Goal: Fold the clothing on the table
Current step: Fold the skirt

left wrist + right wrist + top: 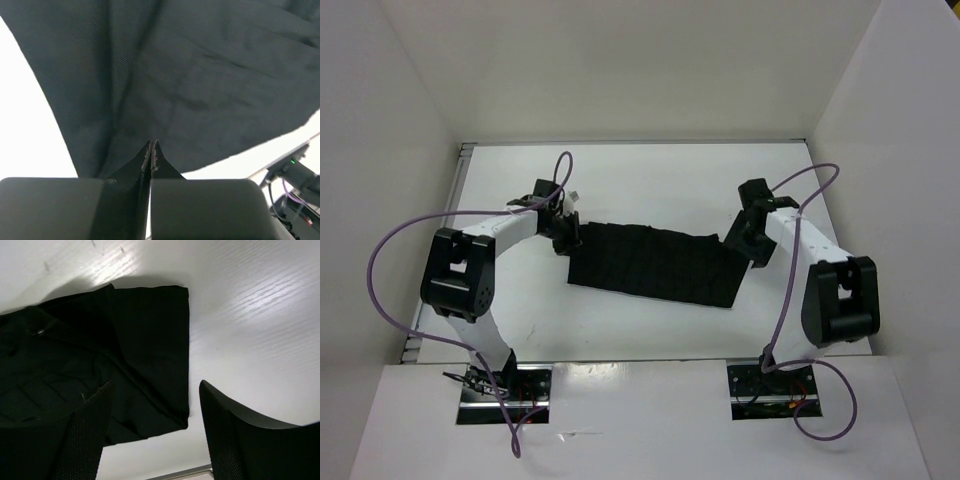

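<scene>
Left claw (pixel 151 150) seemingly pinches clothing (pixel 200 90).

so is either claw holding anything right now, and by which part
The left claw is shut on the clothing, pinching its left end. The right claw is open over the other end, holding nothing.

clothing (pixel 655 262): black cloth, matt, soft, faintly ribbed and creased.
table (pixel 620 180): white, smooth, streaky sheen toward 12 o'clock under my right wrist.
my left gripper (pixel 151 146): matt black plastic, rough pad edges.
my right gripper (pixel 155 390): matt black, finely dimpled at 8 o'clock.
cables (pixel 380 270): purple, smooth sheath.
</scene>
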Action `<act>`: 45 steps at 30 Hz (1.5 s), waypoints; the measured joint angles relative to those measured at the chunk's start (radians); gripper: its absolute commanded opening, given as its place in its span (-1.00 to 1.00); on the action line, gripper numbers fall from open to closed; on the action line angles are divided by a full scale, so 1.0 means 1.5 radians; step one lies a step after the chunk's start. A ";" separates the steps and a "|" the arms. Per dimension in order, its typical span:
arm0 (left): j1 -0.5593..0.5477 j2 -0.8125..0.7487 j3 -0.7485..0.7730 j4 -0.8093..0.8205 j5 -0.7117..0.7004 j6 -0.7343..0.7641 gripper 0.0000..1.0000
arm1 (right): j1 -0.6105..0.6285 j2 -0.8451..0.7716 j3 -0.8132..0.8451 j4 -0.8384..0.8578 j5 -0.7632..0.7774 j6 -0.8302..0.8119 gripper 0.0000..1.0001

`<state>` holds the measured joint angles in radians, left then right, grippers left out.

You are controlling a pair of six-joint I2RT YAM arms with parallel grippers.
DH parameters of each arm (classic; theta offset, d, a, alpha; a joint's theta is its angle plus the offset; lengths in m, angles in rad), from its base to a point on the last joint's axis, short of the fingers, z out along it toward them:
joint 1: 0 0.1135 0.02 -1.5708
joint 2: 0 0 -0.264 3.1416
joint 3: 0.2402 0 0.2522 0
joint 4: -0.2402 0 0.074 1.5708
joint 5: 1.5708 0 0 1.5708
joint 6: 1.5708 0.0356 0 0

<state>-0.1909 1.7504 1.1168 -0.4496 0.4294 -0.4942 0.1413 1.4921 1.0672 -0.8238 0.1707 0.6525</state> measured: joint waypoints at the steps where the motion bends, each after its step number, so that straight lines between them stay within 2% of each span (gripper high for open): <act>1: -0.001 0.008 0.000 0.003 -0.007 0.000 -1.00 | 0.000 0.019 0.000 0.000 -0.006 -0.002 0.46; 11: -0.017 0.067 -0.001 0.021 -0.039 -0.005 -1.00 | 0.000 0.125 -0.014 0.045 -0.079 -0.011 0.41; 15: -0.019 0.067 -0.001 0.023 -0.041 -0.005 -1.00 | 0.000 0.142 -0.024 0.064 -0.095 -0.013 0.21; 18: -0.019 0.067 -0.001 0.024 -0.041 -0.006 -1.00 | 0.000 0.152 -0.035 0.070 -0.107 -0.012 -0.37; 19: -0.019 0.067 -0.001 0.024 -0.041 -0.006 -1.00 | 0.000 0.152 -0.036 0.072 -0.113 -0.010 -0.77; 21: -0.019 0.067 -0.001 0.024 -0.041 -0.006 -1.00 | 0.000 0.153 -0.036 0.079 -0.125 -0.006 -1.00; 27: -0.034 0.072 -0.003 0.037 -0.039 -0.010 -1.00 | -0.002 0.156 -0.025 0.067 -0.116 -0.002 -1.00; 32: -0.089 0.103 0.036 0.036 -0.029 -0.023 -1.00 | -0.016 0.158 0.013 0.038 -0.079 -0.014 -1.00; 36: -0.125 0.120 0.105 0.001 -0.025 -0.023 -1.00 | -0.021 0.158 0.053 0.031 -0.064 -0.022 -1.00; 42: -0.150 0.102 0.301 -0.041 -0.016 -0.022 -0.93 | -0.021 0.158 0.058 0.027 -0.065 -0.027 -1.00; 45: -0.160 0.071 0.335 -0.035 -0.003 -0.024 -0.93 | -0.021 0.158 0.058 0.026 -0.065 -0.027 -1.00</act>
<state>-0.4316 1.8576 1.6188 -0.5014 0.4244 -0.5304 0.1097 1.7287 1.1538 -0.7853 0.0731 0.6117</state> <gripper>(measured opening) 0.034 0.023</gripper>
